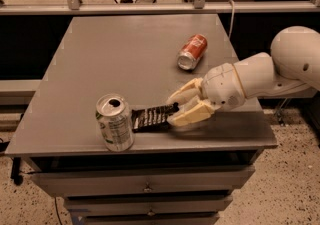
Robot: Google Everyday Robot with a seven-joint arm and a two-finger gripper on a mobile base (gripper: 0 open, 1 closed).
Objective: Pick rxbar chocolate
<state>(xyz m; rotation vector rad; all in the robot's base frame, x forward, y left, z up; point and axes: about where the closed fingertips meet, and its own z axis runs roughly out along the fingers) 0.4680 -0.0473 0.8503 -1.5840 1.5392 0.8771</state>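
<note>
The rxbar chocolate (151, 117), a flat dark bar with pale lettering, lies near the table's front edge. Its left end is right beside the silver-green can (114, 122). My gripper (176, 110) comes in from the right. Its two pale fingers (192, 114) are opening around the bar's right end, one above it and one below. The bar sits low, at or just above the table top (115, 59). The arm's white wrist and elbow reach off to the right.
The silver-green can stands upright with an open top at the front left, almost touching the bar. A red-orange can (192, 51) lies on its side behind the gripper. Drawers sit under the table's front edge. A railing and a cable run behind the table.
</note>
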